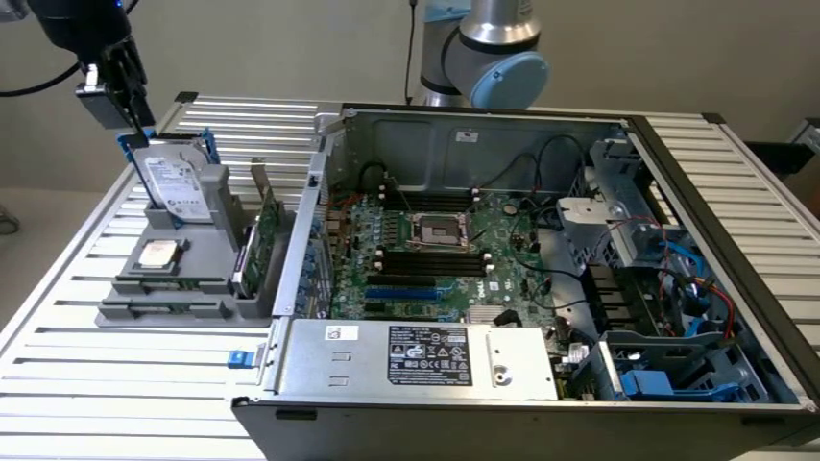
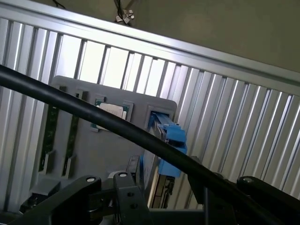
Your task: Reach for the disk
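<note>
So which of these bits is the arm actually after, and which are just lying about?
Part of the job:
- the disk, standing upright in the grey holder
- the gripper, close above the disk's top edge

Just lying about:
- the CPU chip, lying flat on the holder
- the green circuit card
- the open computer case
- the silver power supply box

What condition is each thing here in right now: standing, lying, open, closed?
disk: standing upright in the grey holder, blue rails on its edges.
CPU chip: lying flat on the holder.
green circuit card: standing on edge at the holder's side.
computer case: open, cover off, insides exposed.
</note>
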### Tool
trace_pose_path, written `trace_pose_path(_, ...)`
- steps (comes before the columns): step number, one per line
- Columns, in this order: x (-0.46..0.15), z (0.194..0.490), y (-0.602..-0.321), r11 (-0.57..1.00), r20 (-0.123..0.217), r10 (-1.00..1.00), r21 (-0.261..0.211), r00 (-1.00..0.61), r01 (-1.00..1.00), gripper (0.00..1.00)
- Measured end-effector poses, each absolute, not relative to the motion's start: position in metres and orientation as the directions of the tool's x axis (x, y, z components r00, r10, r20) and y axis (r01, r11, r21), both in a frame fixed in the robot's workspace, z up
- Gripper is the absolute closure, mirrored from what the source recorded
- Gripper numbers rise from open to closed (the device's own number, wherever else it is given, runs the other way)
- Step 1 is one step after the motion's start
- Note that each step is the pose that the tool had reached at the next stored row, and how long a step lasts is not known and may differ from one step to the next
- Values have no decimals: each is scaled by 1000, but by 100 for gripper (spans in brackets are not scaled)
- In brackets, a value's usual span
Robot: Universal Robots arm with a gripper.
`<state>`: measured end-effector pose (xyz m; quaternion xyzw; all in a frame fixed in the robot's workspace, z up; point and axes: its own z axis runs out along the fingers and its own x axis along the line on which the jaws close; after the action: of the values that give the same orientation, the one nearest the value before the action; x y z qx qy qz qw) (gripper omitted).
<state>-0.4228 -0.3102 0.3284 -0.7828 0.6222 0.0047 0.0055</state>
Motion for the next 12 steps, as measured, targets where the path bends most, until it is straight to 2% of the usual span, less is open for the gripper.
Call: trace_pose_path(12, -424, 322, -310, -131, -24, -991, -5, 131, -991, 46)
